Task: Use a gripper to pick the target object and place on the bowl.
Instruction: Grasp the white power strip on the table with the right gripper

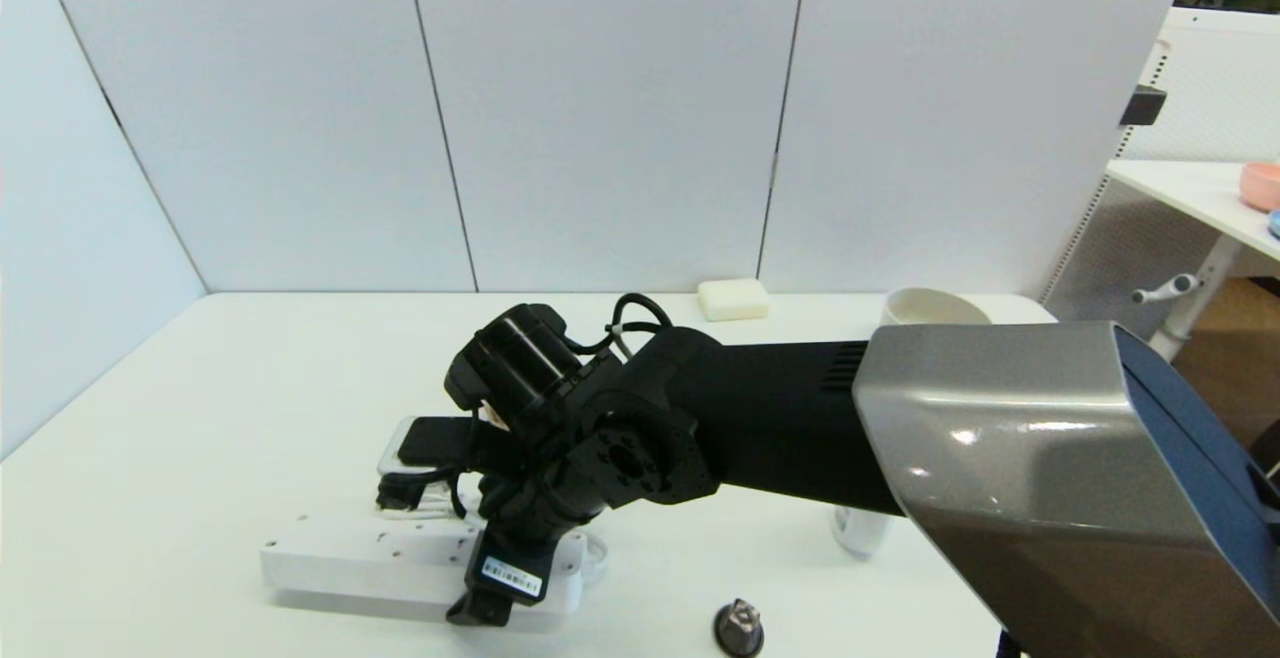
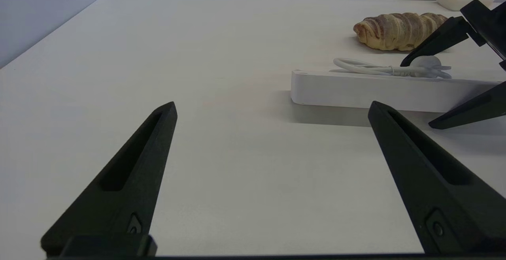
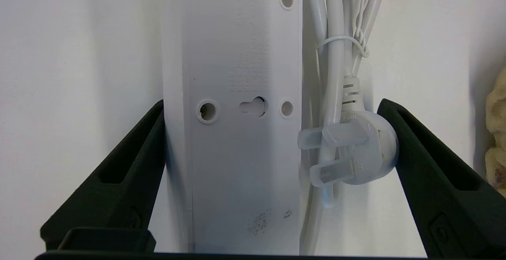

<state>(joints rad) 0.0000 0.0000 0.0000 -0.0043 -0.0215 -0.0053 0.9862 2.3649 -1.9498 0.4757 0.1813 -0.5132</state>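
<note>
**Right gripper straddled the strip, squeeze not yet made**

Black fingers (image 3: 118, 169) framed the shot up close in the right wrist view, and between them lay the power strip (image 3: 233, 133), flat on the table (image 1: 230, 388) with its screw-holed underside up. The right gripper (image 3: 272, 149) was spread wide: one finger sat against the strip's long edge, the other stood just outside the plug (image 3: 355, 149) of the bundled cord (image 3: 336, 54), which lay alongside the strip. Nothing was pinched yet, so by my reading this was the grasp step, jaws lowered around the target and about to close.

From the head view the right gripper (image 1: 500, 578) hung over the strip's end nearest the small black dish (image 1: 738, 628), and the bowl (image 1: 935, 308) stood well beyond the strip, at the far edge of the table, near the cream block (image 1: 733, 299). A croissant (image 2: 399, 31) lay just behind the strip.

Over on the other side of the strip, the left gripper (image 2: 272, 113) idled low over bare table, its fingers also apart.

Next move, as I judged it: close on strip and plug together, firmly, since the round plug could roll or let the strip twist. Then lift level and carry it across to the bowl, where a long strip would only rest across the rim.
</note>
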